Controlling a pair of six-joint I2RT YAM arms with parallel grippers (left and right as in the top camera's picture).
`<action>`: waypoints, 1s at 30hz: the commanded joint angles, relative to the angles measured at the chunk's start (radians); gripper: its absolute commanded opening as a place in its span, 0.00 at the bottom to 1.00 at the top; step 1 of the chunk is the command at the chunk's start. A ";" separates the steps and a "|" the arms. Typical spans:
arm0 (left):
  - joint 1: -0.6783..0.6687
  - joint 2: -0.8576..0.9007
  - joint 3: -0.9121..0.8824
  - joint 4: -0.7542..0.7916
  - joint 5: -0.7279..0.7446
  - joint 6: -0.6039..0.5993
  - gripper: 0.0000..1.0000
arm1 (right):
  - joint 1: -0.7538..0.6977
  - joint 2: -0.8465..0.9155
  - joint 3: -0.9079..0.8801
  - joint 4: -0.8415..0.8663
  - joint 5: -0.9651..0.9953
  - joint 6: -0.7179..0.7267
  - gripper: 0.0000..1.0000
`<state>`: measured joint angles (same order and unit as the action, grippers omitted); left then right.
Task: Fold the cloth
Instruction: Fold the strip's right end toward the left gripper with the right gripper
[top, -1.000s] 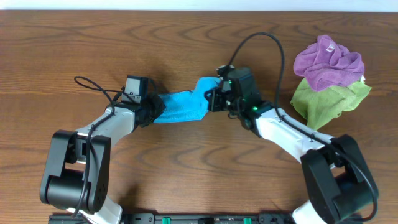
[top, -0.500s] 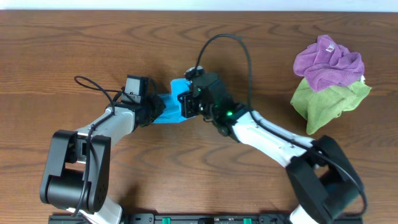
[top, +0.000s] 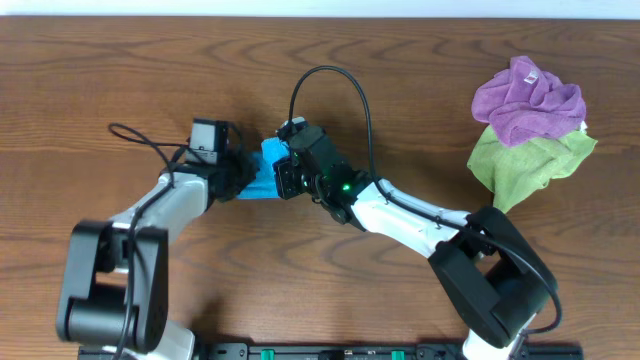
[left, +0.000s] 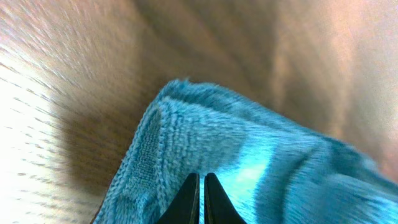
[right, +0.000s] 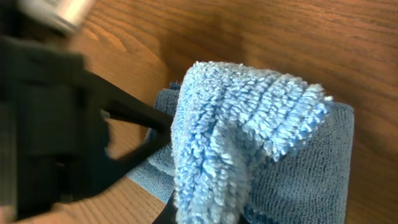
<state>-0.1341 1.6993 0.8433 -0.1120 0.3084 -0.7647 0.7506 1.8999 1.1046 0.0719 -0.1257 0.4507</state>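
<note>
Left of centre on the brown wooden bench (top: 400, 80), the fuzzy sky-blue microfibre cloth (top: 270, 160) lies doubled over between both arms. The left end effector (top: 245, 180) is closed, just over the cloth's left part. The right end effector (top: 283, 178) is clamped on the raised right edge. Open wood surrounds it. The crumpled purple cloth (top: 525, 98) and light green cloth (top: 525, 160) sit together, far right.

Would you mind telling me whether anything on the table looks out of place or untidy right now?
Nothing is spilled or damaged. Only the purple cloth lies crumpled on the light green cloth at the right; the blue cloth is bunched up mid-fold.
</note>
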 joint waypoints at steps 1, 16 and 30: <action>0.021 -0.091 0.013 -0.011 0.005 0.033 0.06 | 0.010 0.021 0.026 0.013 0.032 -0.023 0.01; 0.095 -0.270 0.013 -0.067 -0.005 0.051 0.06 | 0.024 0.095 0.072 0.050 0.032 -0.022 0.04; 0.163 -0.298 0.013 -0.098 -0.004 0.056 0.06 | 0.102 0.101 0.091 0.042 -0.060 -0.048 0.39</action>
<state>0.0002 1.4303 0.8436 -0.2054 0.3107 -0.7280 0.8314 1.9942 1.1675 0.1131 -0.1417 0.4126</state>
